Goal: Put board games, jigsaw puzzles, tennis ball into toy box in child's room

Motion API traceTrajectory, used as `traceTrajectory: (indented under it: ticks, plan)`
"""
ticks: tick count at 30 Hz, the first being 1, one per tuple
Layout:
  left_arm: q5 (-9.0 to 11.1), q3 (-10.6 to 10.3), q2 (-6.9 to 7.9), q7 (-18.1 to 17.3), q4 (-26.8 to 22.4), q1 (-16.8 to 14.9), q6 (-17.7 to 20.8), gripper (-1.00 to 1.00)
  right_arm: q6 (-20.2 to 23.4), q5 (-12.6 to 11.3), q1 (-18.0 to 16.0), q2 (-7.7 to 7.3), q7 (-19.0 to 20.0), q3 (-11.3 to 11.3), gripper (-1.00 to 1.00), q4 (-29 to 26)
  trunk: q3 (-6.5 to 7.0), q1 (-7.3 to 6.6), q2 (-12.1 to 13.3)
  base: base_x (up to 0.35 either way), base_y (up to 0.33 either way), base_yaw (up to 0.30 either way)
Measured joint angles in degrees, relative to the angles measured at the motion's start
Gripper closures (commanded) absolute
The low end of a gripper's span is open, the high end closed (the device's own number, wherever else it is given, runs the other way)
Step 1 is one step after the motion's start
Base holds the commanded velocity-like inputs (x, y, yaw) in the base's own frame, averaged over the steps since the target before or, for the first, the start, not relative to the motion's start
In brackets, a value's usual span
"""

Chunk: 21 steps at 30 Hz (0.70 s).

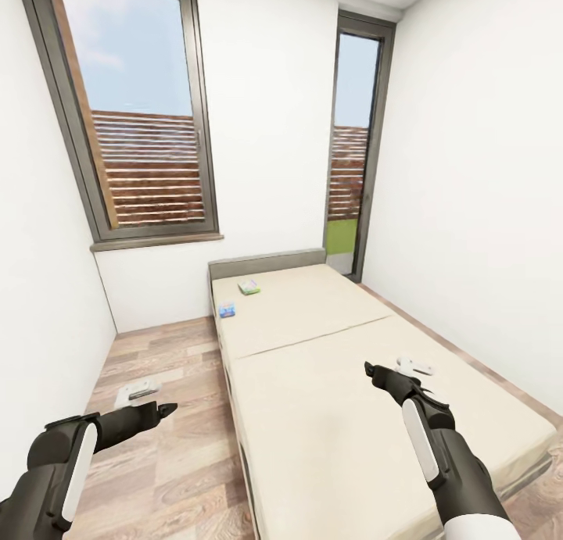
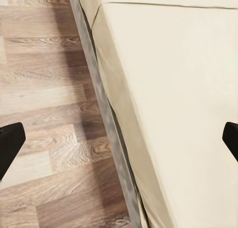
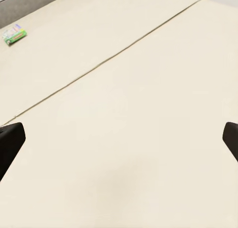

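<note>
Two board games lie near the head of the bed [image 1: 328,384]. One is a white and green box [image 1: 249,287] by the grey headboard, and it is seen again in the right wrist view [image 3: 13,34]. The other is a blue box [image 1: 227,310] at the bed's left edge. My left gripper [image 1: 160,398] hangs open over the wood floor beside the bed, its fingers [image 2: 10,146] wide apart with nothing between them. Open as well, my right gripper [image 1: 389,365] hovers over the near mattress half, far short of both boxes. The table, toy box, jigsaw puzzles and tennis ball are out of view.
A strip of plank floor [image 1: 164,352] runs between the bed's grey frame [image 2: 106,119] and the left wall. A large dark-framed window [image 1: 137,118] and a narrow one [image 1: 352,141] stand in the far wall. The right wall runs close along the bed.
</note>
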Motion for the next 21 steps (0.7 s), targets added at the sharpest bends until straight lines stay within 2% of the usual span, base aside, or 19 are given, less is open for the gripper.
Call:
traceTrajectory:
  ticks: [14, 21]
  plan:
    - [0.0, 0.0, 0.0, 0.0, 0.0, 0.0, 0.0, -1.0, 0.0, 0.0, 0.0, -0.02, 0.0, 0.0, -1.0, 0.0, -0.79, 0.02, 0.0, 0.029, 0.02, 0.0]
    - [0.0, 0.0, -0.01, 0.0, 0.0, 0.0, 0.1, -1.0, 0.0, 0.0, 0.0, -0.04, 0.1, 0.0, -1.0, 0.0, -0.81, 0.0, 0.0, 0.108, 0.191, -0.029]
